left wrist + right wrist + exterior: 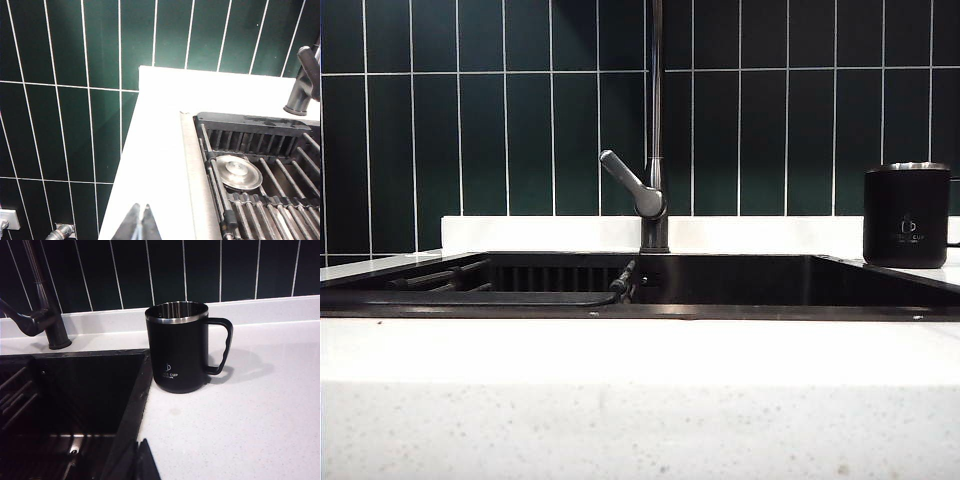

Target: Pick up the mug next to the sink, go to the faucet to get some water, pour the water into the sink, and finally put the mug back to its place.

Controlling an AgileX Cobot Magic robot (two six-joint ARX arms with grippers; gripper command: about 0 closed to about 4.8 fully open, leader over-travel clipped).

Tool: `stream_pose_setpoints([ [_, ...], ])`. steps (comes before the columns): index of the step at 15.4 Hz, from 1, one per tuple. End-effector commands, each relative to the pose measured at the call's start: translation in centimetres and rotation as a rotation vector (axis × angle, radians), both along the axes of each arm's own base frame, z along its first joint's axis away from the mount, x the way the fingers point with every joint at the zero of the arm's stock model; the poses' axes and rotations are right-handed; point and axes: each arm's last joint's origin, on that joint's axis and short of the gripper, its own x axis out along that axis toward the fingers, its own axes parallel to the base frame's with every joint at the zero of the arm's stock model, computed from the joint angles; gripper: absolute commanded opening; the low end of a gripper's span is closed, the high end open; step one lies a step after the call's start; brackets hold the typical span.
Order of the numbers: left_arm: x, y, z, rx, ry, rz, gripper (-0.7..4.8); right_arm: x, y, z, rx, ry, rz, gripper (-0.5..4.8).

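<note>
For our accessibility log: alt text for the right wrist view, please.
A black mug stands upright on the white countertop beside the sink, handle away from it. The shut right gripper is short of it; the faucet is behind the sink.

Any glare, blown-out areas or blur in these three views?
Exterior view: white speckled countertop blown out in a bright band; black recessed sink nearly detail-free. Left wrist view: countertop overexposed; shut left gripper soft. Right wrist view: matte black mug with silver rim sharp, faint shadow beside its handle; shut right gripper dark.

Bright overhead light blows out the white countertop (640, 350) toward six o'clock; the sink (740, 280) stays murky, and the mug (181, 347) casts a soft shadow toward three o'clock.
</note>
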Motion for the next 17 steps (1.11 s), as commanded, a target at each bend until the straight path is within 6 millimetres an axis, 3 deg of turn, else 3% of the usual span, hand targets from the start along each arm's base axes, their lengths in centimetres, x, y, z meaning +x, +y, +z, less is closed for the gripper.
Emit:
stream_pose_setpoints([
  [1, 0.0, 0.0, 0.2, 0.0, -0.013, 0.003, -0.06, 0.0, 0.0, 0.0, 0.004, -0.012, -0.005, -0.01],
  [9, -0.1, -0.1, 0.4, -0.028, -0.019, -0.03, -0.06, 0.0, -0.2, 0.4, 0.062, -0.052, -0.078, -0.01],
  [12, -1.0, -0.3, 3.9, -0.084, -0.112, -0.127, -0.06, -0.3, -0.2, 1.9, 0.162, -0.123, -0.077, -0.02],
  [17, -2.5, -0.5, 9.1, -0.012, -0.171, -0.188, -0.06, -2.2, -0.2, 7.4, 0.166, -0.101, -0.08, -0.02],
])
